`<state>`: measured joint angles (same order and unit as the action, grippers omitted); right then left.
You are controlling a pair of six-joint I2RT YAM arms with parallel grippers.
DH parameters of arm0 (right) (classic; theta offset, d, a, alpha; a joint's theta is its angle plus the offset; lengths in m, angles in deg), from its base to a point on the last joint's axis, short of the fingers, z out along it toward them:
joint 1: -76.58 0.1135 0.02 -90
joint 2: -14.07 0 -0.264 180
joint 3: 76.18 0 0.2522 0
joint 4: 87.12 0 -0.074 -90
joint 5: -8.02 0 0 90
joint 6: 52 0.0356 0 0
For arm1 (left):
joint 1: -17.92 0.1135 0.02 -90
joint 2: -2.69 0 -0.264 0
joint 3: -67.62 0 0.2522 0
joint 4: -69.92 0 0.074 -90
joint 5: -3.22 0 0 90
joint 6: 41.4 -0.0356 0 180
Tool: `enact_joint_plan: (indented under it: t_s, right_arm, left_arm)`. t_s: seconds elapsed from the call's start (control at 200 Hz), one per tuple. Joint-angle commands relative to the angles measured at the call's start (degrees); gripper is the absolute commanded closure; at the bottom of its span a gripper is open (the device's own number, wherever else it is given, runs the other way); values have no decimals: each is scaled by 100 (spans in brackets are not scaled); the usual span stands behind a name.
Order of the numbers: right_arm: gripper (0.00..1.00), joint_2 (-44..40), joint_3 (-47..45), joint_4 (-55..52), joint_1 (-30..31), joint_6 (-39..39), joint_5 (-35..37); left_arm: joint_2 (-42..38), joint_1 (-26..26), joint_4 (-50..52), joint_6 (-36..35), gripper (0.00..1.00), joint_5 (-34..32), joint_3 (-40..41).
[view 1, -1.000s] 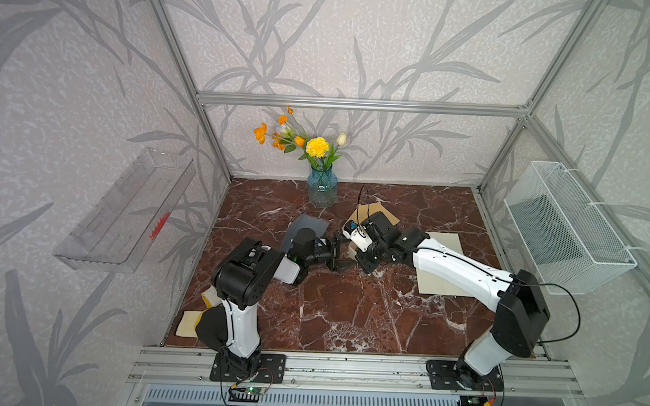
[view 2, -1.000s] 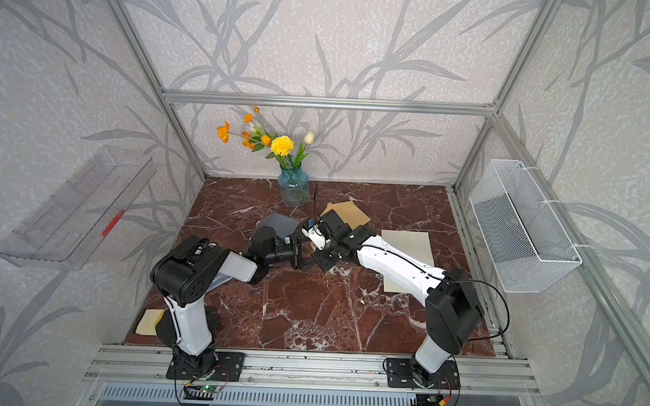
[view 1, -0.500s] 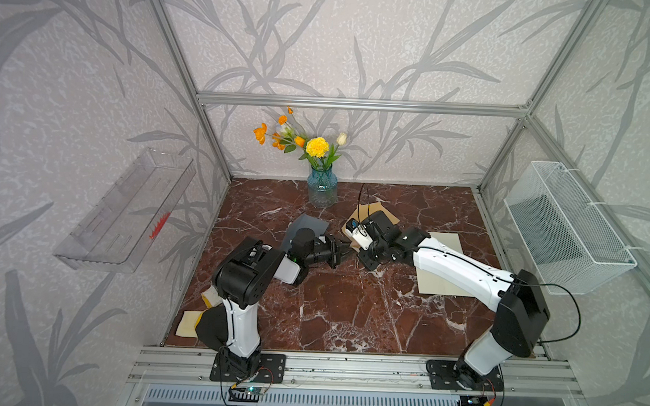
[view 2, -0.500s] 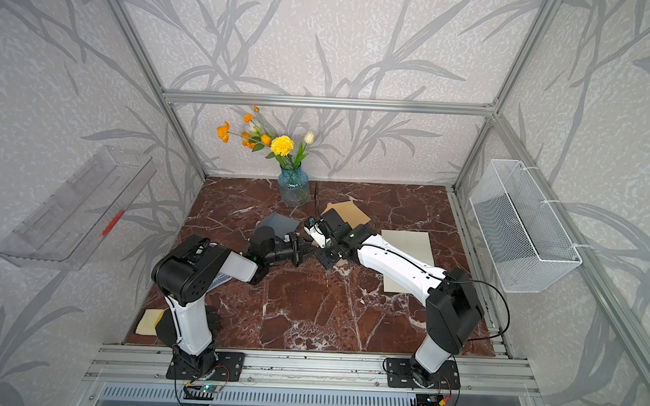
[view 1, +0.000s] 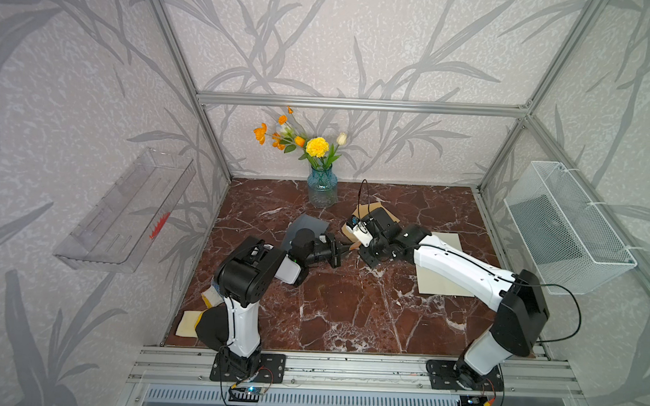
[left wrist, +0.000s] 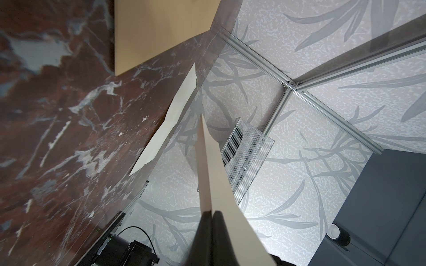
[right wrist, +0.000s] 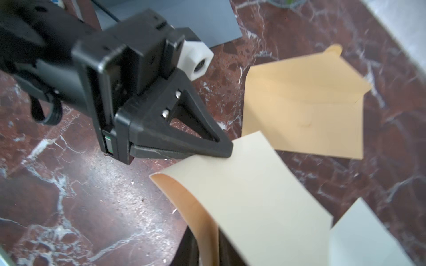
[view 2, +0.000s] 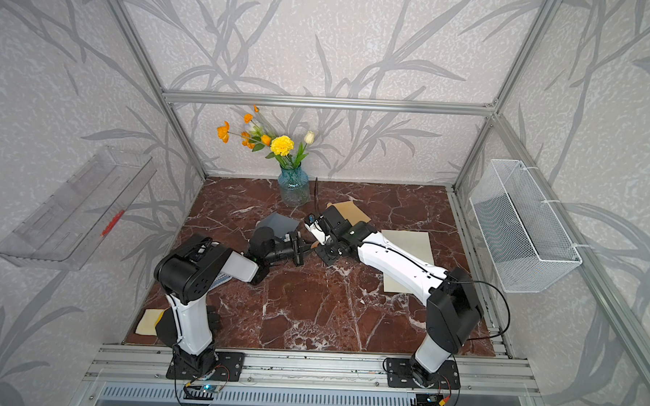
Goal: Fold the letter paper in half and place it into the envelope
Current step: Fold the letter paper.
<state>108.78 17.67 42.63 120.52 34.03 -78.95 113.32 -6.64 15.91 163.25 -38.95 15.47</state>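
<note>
I've got L hand (right wrist: 227, 153) clenched on the folded letter paper (right wrist: 249, 195) near the envelope (right wrist: 306, 110), prob. to take it over; R hand (right wrist: 208, 251) grip: can't tell.

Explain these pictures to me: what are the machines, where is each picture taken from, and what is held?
Two robot arms, the left arm and the right arm, stand at the front of a marble-look table. Both top views look down on the whole scene; each wrist view comes from a camera riding on one arm. On the table lie a tan envelope with its flap open, a cream sheet, a grey sheet and a vase of flowers. The left gripper is shut on a corner of the letter paper, doubled over and held above the table. Its other end runs between the fingers of the right gripper; whether they clamp it I cannot tell.
</note>
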Motion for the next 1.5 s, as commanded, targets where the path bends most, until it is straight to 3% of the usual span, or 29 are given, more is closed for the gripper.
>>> enact_joint_plan:
  t_s: [0.0, 0.17, 0.29, 0.51, 0.705, 0.915, 1.185, 1.495]
  right_arm:
    - [56, -198, 303, -183, -135, 101, 75]
    - [20, -725, -2, -95, -193, 371, 121]
    - [0, -797, 136, -474, -198, 723, 207]
    - [1, -507, 629, -1272, -233, 1440, 142]
    - [1, -104, 1014, -1680, -609, 2144, -317]
    - [1, 275, 1050, -1626, -1262, 2765, -1627]
    - [1, 565, 836, -1119, -1795, 3612, -2892]
    - [1, 394, 363, -654, -1921, 4542, -3528]
  left_arm:
    - [108, -32, -149, 561, 100, 384, -26]
    - [156, -27, -206, 538, 100, 366, -46]
    - [173, -8, -194, 433, 100, 344, -54]
    - [-91, -4, 706, -530, 100, 489, -297]
    - [-640, 10, 2921, -2556, 100, 681, -835]
    - [-948, 55, 3526, -3576, 100, 534, -929]
    - [-821, 144, 2161, -3230, 100, 62, -521]
    - [-468, 206, 391, -2346, 100, -829, -342]
